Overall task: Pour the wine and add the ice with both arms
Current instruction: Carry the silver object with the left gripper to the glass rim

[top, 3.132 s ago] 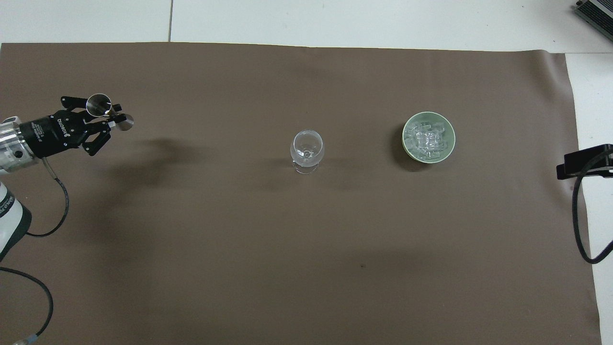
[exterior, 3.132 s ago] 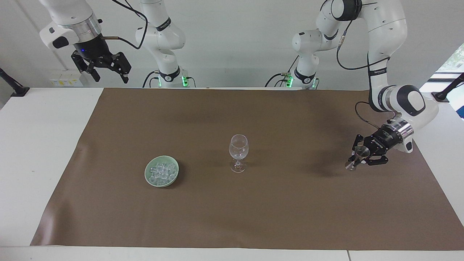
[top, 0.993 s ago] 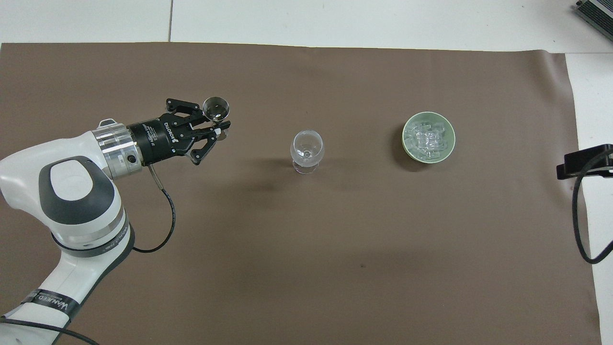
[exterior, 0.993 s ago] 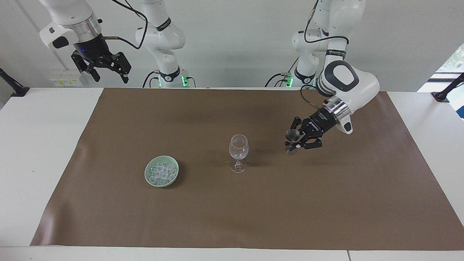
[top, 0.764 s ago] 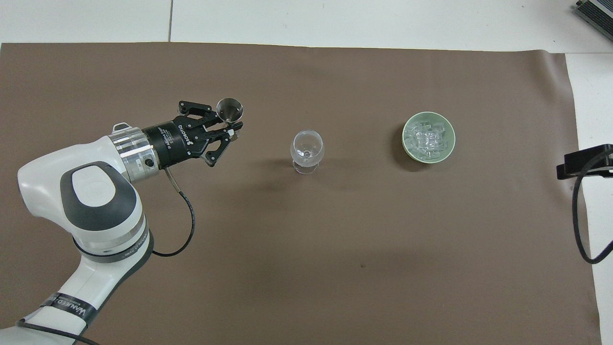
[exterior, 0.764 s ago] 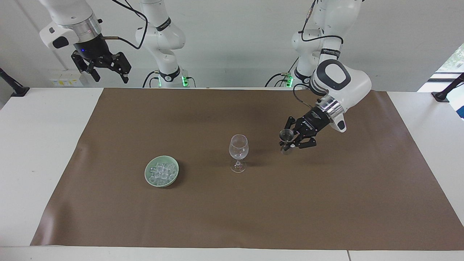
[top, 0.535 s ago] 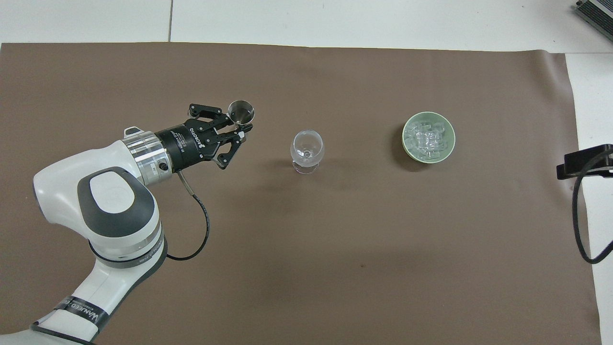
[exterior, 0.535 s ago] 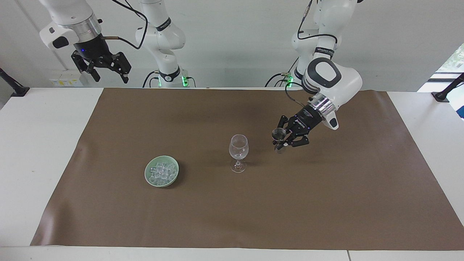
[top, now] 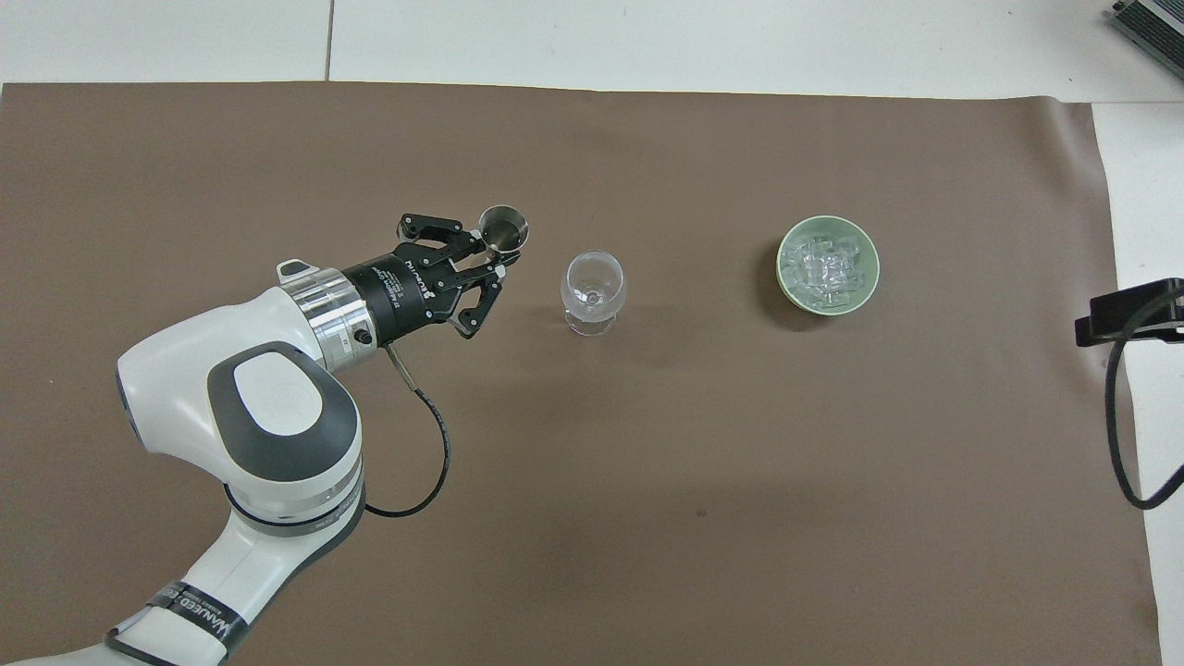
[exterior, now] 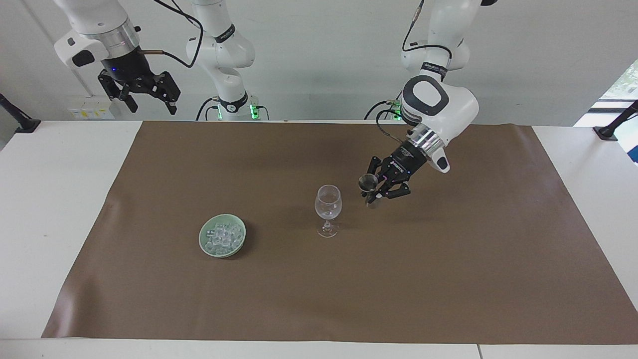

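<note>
Brown paper covers the table under both arms. Clamped on a small metal measuring cup (exterior: 368, 183), the left gripper (exterior: 377, 193) has swung in from its own end of the table and now hangs just beside the wine glass (exterior: 328, 210), so pouring looks imminent (no tilt yet). The right gripper (exterior: 149, 103) waits raised, fingers apart. Ice (exterior: 223, 238) sits in the green bowl (exterior: 205, 246) toward the right arm's end. The cup's contents cannot be made out.
</note>
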Motion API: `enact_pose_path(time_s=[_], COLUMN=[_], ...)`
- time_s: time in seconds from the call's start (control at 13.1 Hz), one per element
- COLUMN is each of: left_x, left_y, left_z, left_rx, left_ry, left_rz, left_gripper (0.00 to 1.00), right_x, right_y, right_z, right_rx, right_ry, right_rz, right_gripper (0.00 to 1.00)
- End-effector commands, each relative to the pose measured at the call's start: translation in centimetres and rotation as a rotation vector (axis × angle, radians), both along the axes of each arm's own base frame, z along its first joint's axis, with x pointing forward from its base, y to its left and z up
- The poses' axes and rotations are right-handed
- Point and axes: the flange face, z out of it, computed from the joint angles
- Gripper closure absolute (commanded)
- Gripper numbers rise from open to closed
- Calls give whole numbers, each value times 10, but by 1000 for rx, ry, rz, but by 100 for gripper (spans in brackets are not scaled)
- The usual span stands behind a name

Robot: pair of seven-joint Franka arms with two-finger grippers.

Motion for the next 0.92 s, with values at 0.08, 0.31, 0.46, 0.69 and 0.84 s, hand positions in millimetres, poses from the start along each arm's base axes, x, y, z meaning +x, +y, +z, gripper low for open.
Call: enact_pose_path(time_s=[0.08,0.31,0.46,0.69,0.84], left_x=[-6,-8,-5,-1,3], left_y=[-19,-25,-30,-39,-40], left_z=[0,-1,2,2,6], left_rx=[15,26,26,53,74], left_ry=[-11,-18,-28,-52,-78], left_rz=[23,22,26,55,40], left_gripper=[100,100,100,100,100], right_x=[-2,-2,-2,-2,-2], right_y=[0,0,0,0,0], right_z=[3,3,2,2,3], right_rx=[20,20,20,20,20], right_ry=[8,7,10,10,9], right_rz=[14,14,14,14,14], right_gripper=[0,0,0,0,0])
